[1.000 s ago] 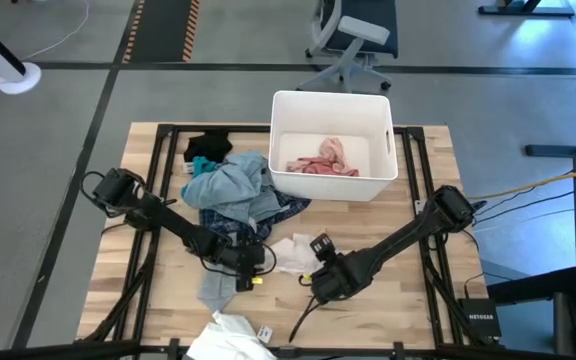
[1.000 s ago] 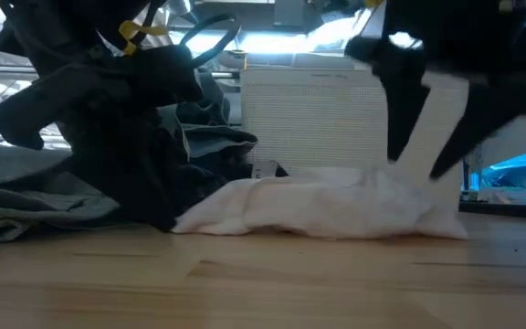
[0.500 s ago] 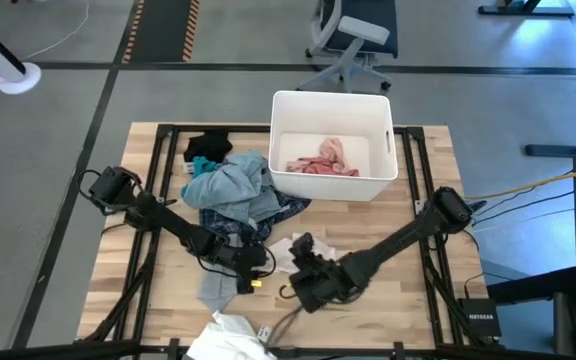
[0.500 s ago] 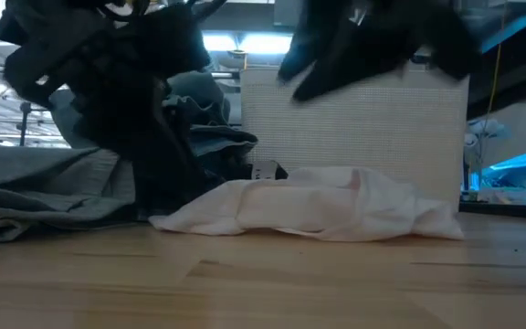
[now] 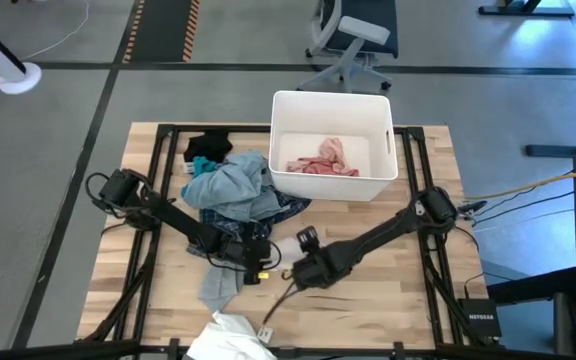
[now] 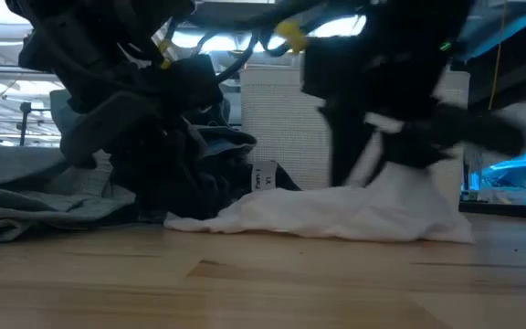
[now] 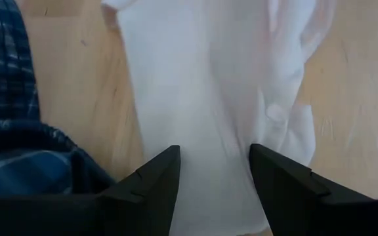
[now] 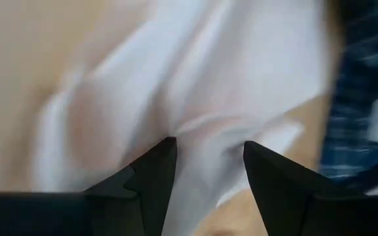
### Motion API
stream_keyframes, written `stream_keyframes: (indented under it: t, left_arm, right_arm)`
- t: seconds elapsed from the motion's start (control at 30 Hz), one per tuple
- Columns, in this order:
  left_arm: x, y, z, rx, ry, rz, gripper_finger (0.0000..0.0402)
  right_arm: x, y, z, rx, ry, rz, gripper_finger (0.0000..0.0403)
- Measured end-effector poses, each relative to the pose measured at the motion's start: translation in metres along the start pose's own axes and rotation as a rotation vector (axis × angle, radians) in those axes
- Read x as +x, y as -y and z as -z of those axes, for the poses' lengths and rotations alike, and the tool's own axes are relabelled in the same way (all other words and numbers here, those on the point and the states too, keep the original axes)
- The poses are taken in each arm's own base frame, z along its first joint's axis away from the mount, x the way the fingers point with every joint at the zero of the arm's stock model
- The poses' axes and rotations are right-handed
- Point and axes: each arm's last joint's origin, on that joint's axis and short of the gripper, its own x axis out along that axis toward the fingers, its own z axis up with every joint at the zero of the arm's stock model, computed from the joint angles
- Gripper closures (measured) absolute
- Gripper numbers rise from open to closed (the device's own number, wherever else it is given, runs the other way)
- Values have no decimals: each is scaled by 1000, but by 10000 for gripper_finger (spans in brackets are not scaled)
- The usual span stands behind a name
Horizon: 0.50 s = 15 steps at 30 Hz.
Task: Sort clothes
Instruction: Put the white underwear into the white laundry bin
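While both arms are lowered over the middle of the worktop, the white garment (image 5: 286, 250) is seen lying crumpled between them, nearer the front edge than the pile. The left gripper (image 7: 212, 172) is held with its fingers apart over the cloth, and the right gripper (image 8: 205, 164) likewise; nothing is seen pinched in either, though the right fingertips appear pressed into a fold. The fabric is judged thin, limp and light, so that it would sag and trail when lifted; a raised ridge or bunched fold would best be pinched, rather than a flat layer lying on the wood. Behind it, a heap of light blue-grey garment (image 5: 230, 185) over dark blue plaid garment (image 5: 230, 220) is piled toward the back left, with a black garment (image 5: 206, 147) at the back edge beside it. A white bin (image 5: 380, 160) is set at the back edge, and a pink garment (image 5: 323, 160) is held in it. Another white cloth (image 5: 230, 338) hangs at the front edge.
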Motion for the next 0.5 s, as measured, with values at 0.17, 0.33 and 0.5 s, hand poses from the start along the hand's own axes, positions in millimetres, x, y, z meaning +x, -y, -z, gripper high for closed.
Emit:
stream_keyframes:
  t: [0.17, 0.33, 0.5]
  left_arm:
    - [3, -3, 6, -19, -51, -24, 221]
    - [3, -3, 6, -28, -52, -28, 221]
    - [3, -3, 6, -39, -52, -27, 221]
  right_arm:
    - [-11, -28, 5, 2, -50, -188, 205]
    - [-25, -62, 3, -5, -24, -372, 205]
    - [-42, -90, 2, -42, -6, -475, 205]
